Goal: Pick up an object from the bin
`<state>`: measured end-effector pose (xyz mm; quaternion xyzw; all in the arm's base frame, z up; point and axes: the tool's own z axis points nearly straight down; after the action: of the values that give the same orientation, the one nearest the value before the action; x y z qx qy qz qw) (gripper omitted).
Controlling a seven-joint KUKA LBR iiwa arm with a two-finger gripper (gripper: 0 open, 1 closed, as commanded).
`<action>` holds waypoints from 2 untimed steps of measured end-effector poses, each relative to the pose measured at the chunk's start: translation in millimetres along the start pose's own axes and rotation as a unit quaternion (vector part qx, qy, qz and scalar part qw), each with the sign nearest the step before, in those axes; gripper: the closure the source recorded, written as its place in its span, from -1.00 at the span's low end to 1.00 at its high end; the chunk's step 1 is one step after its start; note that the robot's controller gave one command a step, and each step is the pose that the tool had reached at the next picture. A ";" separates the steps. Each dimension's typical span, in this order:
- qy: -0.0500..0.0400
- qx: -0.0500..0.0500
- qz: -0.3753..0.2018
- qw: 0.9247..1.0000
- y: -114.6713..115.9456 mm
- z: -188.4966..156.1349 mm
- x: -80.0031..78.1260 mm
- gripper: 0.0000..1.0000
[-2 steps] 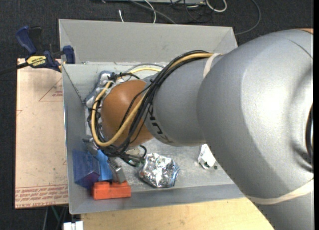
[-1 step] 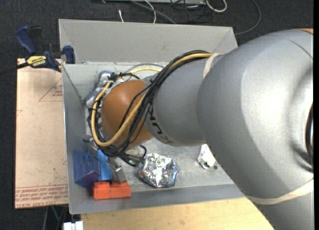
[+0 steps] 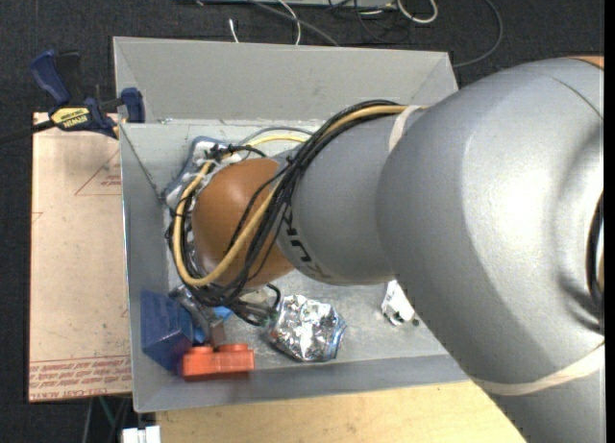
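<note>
My gripper [image 3: 206, 322] reaches down under the orange wrist cover into the bin's front left corner. It sits just right of a blue block-shaped thing [image 3: 159, 327] and right above a flat orange piece [image 3: 217, 361] that lies by the front wall. A small blue bit [image 3: 221, 314] shows close against the gripper; whether it is held is hidden. A crumpled ball of silver foil [image 3: 306, 328] lies a little to the right of the gripper on the bin floor.
A small white thing [image 3: 398, 305] lies further right, near the arm's edge. The thick grey arm and its cables cover the middle and right of the bin. The left wall stands close beside the blue block.
</note>
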<state>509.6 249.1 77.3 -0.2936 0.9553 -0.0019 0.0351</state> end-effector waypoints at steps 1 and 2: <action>-0.003 0.001 0.001 1.000 -1.4 2.9 -0.2 -1.00; -0.003 0.001 0.001 1.000 -1.4 2.9 -0.2 -1.00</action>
<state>510.7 248.1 74.5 -0.2930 0.9553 -0.0022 0.0388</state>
